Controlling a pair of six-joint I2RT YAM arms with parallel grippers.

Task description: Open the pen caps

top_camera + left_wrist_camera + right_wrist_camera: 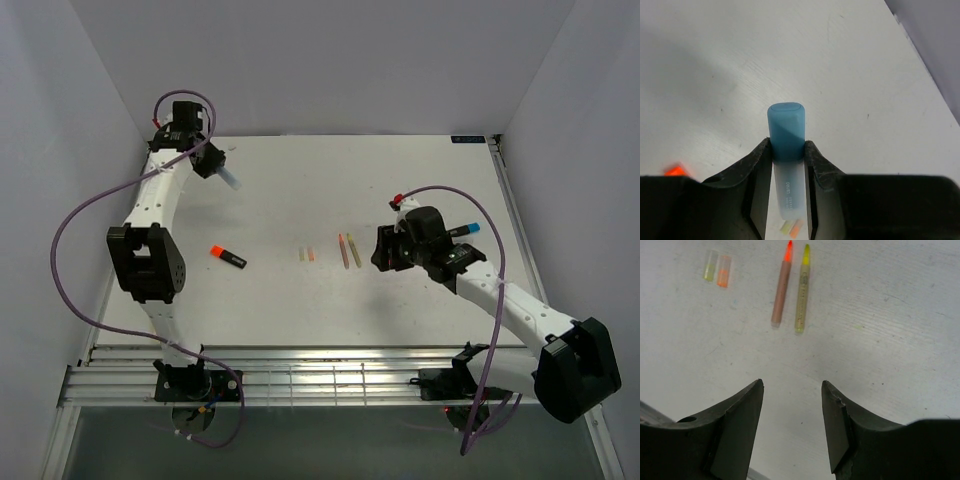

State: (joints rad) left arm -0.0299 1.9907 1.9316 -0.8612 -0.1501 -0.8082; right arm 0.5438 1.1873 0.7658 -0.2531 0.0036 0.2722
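Note:
My left gripper (221, 172) is raised at the far left of the table and shut on a highlighter, gripping where the blue pen cap (786, 131) meets the pale barrel (788, 192); the cap is on and sticks out past the fingertips (764, 150). Only the barrel shows in the top view (232, 181). An orange cap (216, 251) sits on a black marker barrel (237, 262) lying on the table. Two tiny pale caps (306, 255), yellowish (710, 272) and orange (723, 271), lie mid-table. My right gripper (381, 250) is open and empty low over the table (792, 385).
Two thin pens (348, 250), orange-tipped (781, 290) and yellow-tipped (802, 290), lie side by side just ahead of the right gripper. A blue-ended marker (463, 230) lies beside the right arm. Grey walls close off the left, back and right sides. A metal rail (330, 375) runs along the near edge.

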